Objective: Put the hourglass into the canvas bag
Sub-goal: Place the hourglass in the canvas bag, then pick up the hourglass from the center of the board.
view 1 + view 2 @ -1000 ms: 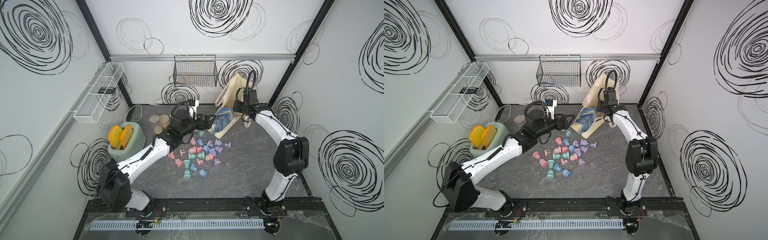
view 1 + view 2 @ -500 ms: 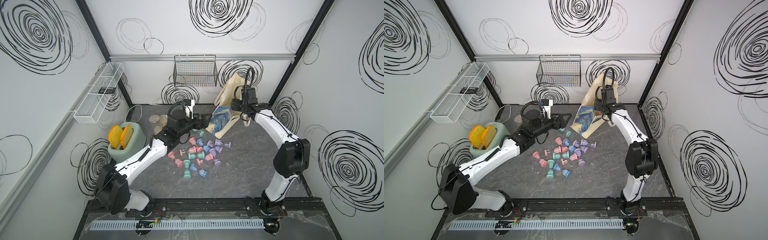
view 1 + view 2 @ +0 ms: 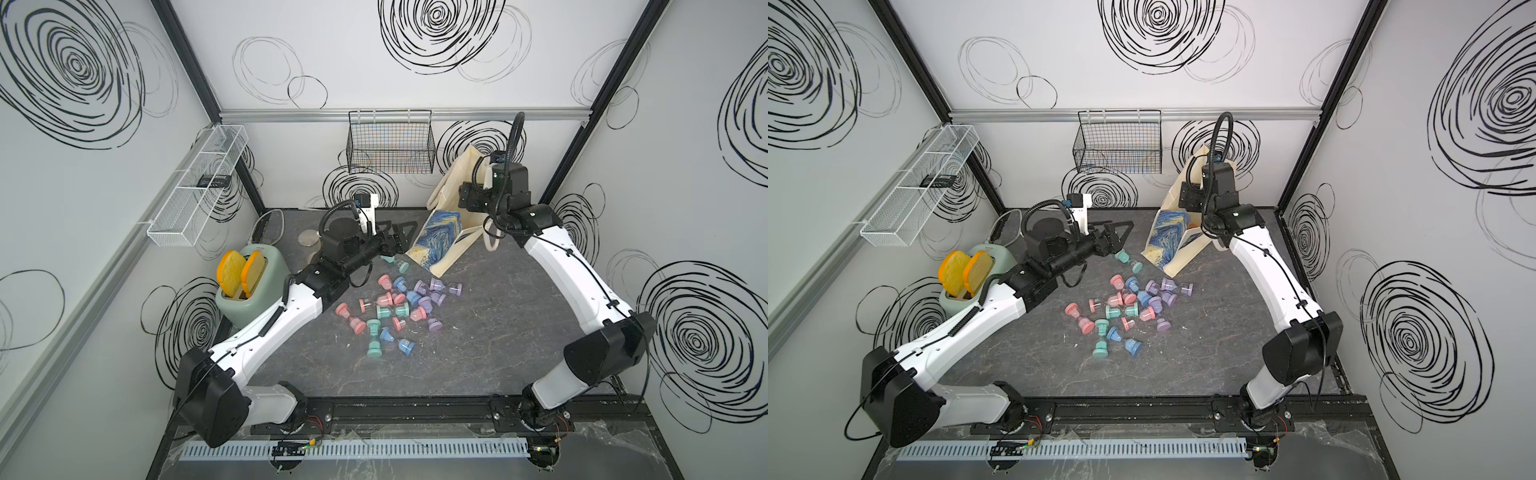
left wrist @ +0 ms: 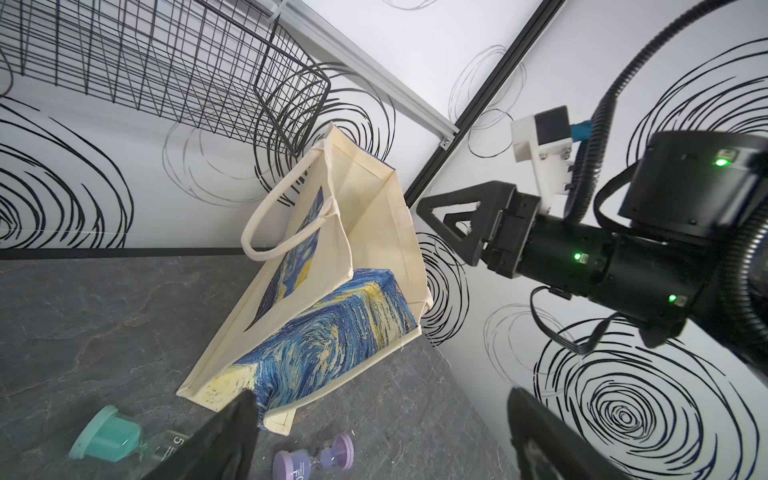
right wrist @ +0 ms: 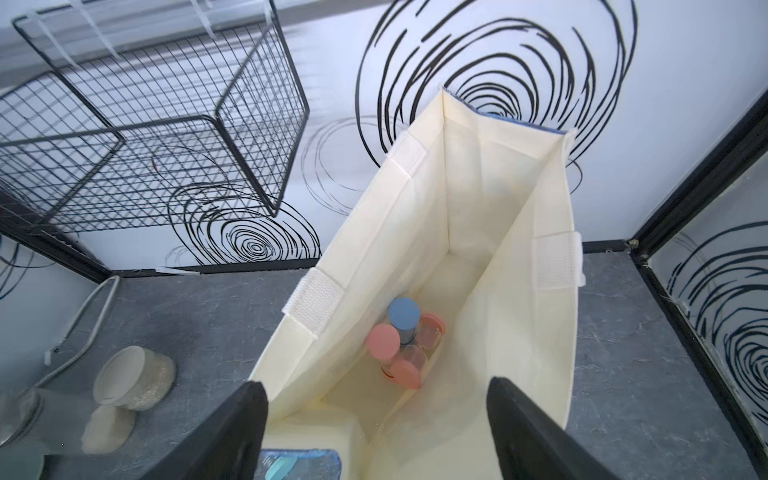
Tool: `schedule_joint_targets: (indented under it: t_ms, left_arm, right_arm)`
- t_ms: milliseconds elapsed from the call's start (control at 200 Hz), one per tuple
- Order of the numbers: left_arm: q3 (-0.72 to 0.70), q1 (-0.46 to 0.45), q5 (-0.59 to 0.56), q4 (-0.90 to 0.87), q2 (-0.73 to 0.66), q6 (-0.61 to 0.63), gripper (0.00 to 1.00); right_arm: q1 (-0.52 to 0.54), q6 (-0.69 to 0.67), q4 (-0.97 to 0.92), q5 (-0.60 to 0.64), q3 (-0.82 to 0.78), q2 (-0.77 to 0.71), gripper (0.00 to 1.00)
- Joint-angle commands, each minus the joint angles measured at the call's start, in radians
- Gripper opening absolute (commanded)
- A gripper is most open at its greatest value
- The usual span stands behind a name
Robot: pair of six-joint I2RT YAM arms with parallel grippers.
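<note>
1. Right jaws stand apart and empty over the mouth of the canvas bag; hourglasses lie inside.
2. Left jaws, apart too, hang near the bag's foot; a teal hourglass lies on its side on the desk just below them, long axis roughly toward the bag.
3. Left arm looks the nearer for it.

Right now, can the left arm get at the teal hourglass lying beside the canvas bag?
Probably yes. The open left hand hovers close to the teal hourglass, which lies uncovered beside the canvas bag; nothing stands between them.
</note>
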Motion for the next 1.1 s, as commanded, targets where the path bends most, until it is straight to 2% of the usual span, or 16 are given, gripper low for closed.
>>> schedule_joint_targets:
  t_ms: [0,350,455,670,845,1096]
  left_arm:
    - [-0.009,0.005,0.016,-0.022,-0.037,0.006,0.96]
    - [-0.118,0.004,0.005,-0.179,-0.168,0.060,0.96]
    - [-0.151,0.002,-0.006,-0.218,-0.203,0.072,0.96]
    - [-0.212,0.002,-0.010,-0.260,-0.244,0.083,0.96]
    - [-0.266,0.002,-0.026,-0.261,-0.280,0.088,0.96]
    - [-0.314,-0.001,-0.025,-0.237,-0.304,0.067,0.96]
  right_arm:
    - [0.067,-0.009,-0.041,0.012,-0.058,-0.087,0.89]
    - [0.245,0.077,-0.039,-0.018,-0.448,-0.306,0.91]
    - [0.290,0.106,-0.041,-0.025,-0.558,-0.331,0.91]
    - [0.347,0.187,0.035,-0.119,-0.798,-0.360,0.89]
    - [0.378,0.219,0.135,-0.165,-0.937,-0.335,0.85]
    - [0.388,0.230,0.177,-0.218,-0.968,-0.192,0.83]
